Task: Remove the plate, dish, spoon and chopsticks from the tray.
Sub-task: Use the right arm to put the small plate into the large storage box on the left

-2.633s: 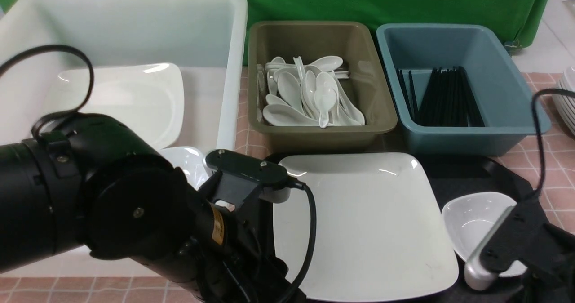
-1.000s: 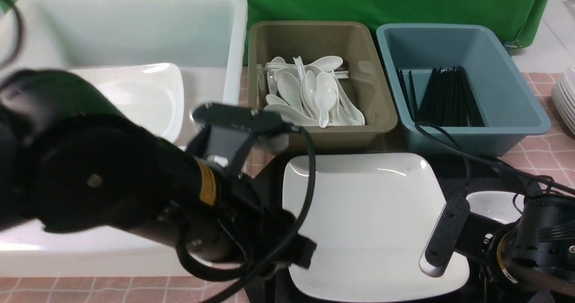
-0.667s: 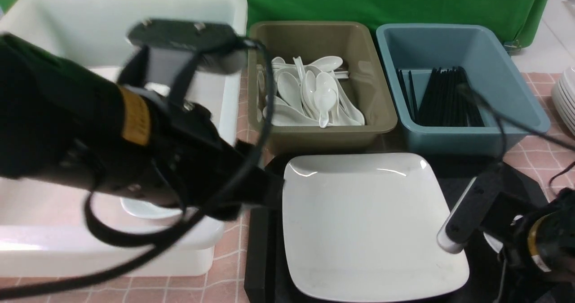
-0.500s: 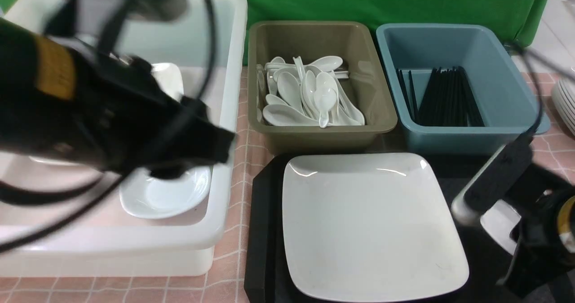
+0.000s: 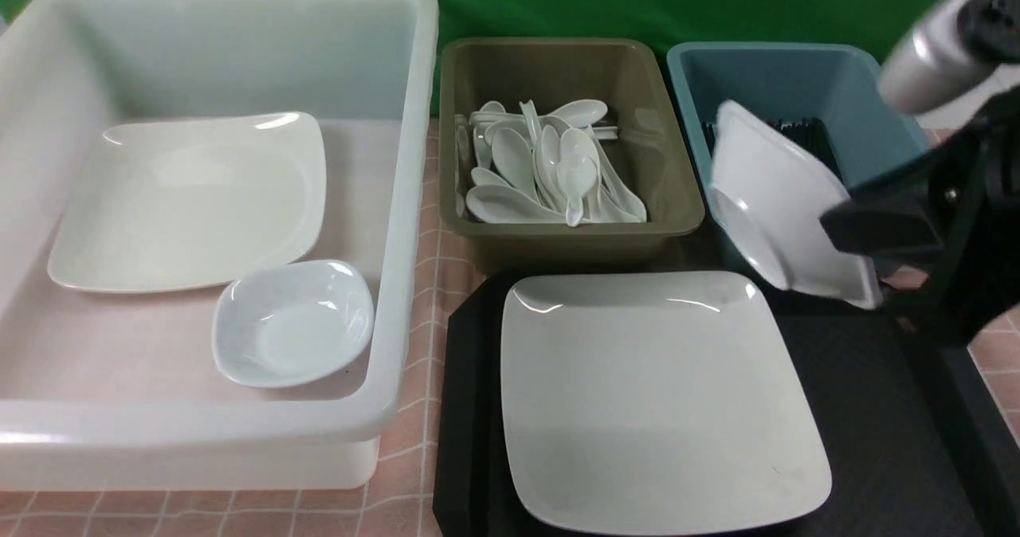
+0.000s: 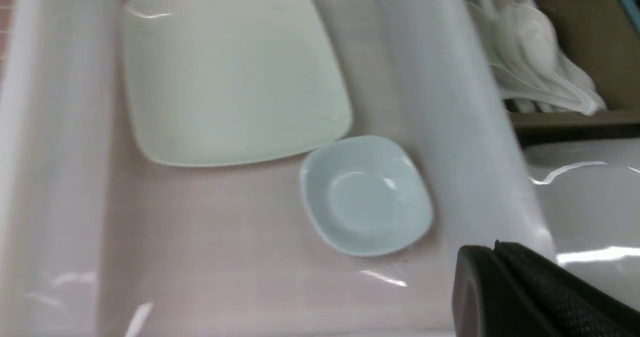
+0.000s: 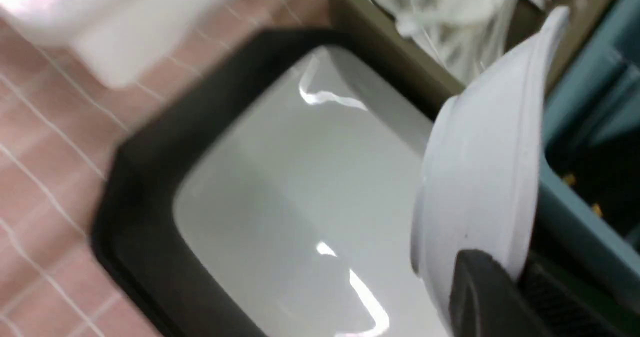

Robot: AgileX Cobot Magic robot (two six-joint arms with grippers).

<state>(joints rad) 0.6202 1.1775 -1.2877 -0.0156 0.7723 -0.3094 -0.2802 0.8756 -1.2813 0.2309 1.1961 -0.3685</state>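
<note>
1. My right pincer [image 5: 872, 230] pinches the small white dish [image 5: 777, 202] by its rim.
2. The dish hangs clear above the black tray [image 5: 868, 409], tipped steeply on edge, in front of the blue bin [image 5: 797, 75].
3. The big white plate [image 5: 661, 401] lies flat on the tray, covering its left and middle part, below and to the left of the lifted dish.
4. My left pincer [image 6: 492, 262] has its fingers pressed together with nothing between them. It shows only in its own wrist camera, by the white tub's wall [image 5: 406, 202].
5. Inside the tub a cream plate [image 5: 191, 202] lies flat, with a pale blue dish [image 5: 295, 322] just beside its near corner.
6. Between the tub and the blue bin stands a brown bin [image 5: 558, 67] holding a heap of white spoons [image 5: 542, 170].
7. Black chopsticks [image 5: 817, 139] lie in the blue bin, mostly hidden behind the lifted dish.
</note>
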